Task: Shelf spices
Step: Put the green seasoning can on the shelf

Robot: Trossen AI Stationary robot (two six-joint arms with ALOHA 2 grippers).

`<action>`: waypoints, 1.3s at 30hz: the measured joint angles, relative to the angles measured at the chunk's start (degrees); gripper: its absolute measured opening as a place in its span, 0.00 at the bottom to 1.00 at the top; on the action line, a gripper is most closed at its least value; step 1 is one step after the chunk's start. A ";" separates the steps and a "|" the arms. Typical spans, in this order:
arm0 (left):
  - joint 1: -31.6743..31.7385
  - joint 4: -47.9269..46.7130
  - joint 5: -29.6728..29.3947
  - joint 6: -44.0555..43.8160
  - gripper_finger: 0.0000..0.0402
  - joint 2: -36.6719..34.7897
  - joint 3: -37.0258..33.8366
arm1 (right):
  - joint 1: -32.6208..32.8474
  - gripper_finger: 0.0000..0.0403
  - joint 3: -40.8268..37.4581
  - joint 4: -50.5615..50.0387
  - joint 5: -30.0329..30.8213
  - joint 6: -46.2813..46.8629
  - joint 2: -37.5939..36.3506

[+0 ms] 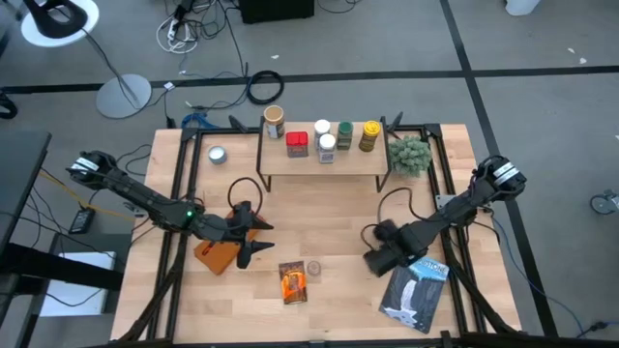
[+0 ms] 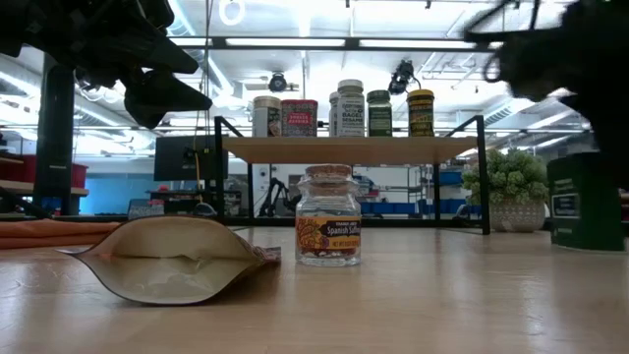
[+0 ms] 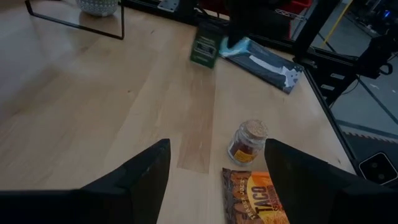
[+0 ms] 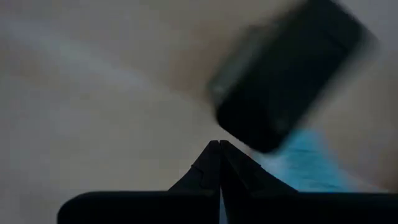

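Observation:
The shelf [image 1: 324, 164] stands at the table's far middle and carries several spices: a tan cylinder [image 1: 274, 123], a red tin [image 1: 297, 144], white-lidded jars [image 1: 326, 147], a green-lidded jar [image 1: 344, 133] and a yellow-lidded jar [image 1: 368, 135]. A small cork-topped jar [image 3: 248, 142] and an orange packet [image 3: 254, 196] rest on the table near its front. A dark green box [image 3: 204, 48] stands upright right of them. My left gripper [image 1: 253, 238] hovers open, left of the jar. My right gripper [image 4: 219, 147] is shut and points down beside the box [image 4: 286, 74].
A blue-and-dark book [image 1: 416, 290] lies at the near right, next to the box. A potted plant [image 1: 410, 155] stands right of the shelf, and a silver round tin [image 1: 217, 155] left of it. An orange-brown slab [image 1: 215, 254] lies under my left arm.

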 joint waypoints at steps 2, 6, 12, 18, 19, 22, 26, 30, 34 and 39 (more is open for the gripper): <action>0.00 0.00 0.00 -0.02 0.66 0.00 0.00 | 1.59 0.00 0.56 -7.89 0.90 4.96 -0.11; 0.00 0.00 0.00 0.56 0.66 0.00 0.00 | 4.08 0.00 2.32 -14.84 0.98 8.17 -0.35; 0.00 0.05 -0.39 1.36 0.66 0.00 0.00 | 5.05 0.00 4.86 -21.04 1.08 8.00 -2.23; 0.02 0.04 -0.96 1.32 0.66 0.00 0.00 | 2.42 0.03 6.12 -21.89 3.38 6.01 -6.21; 0.02 0.07 -0.96 1.33 0.66 0.01 0.00 | 2.05 0.04 6.18 -21.85 3.97 5.81 -6.71; 0.02 0.03 -0.96 1.36 0.66 0.02 0.00 | 0.61 0.09 6.21 -21.75 4.50 5.79 -8.10; 0.02 0.02 -0.96 1.36 0.66 0.02 0.00 | -0.90 0.18 6.21 -20.60 5.19 5.78 -8.63; 0.02 0.00 -0.96 1.38 0.66 0.01 0.00 | -1.92 0.31 5.64 -19.45 7.68 5.75 -8.68; 0.02 0.00 -0.96 1.38 0.66 0.00 0.00 | -2.97 0.45 3.81 -17.02 7.80 5.80 -8.63; 0.02 0.00 -0.98 1.38 0.66 0.01 0.00 | -3.76 0.59 2.46 -15.46 7.49 5.77 -8.61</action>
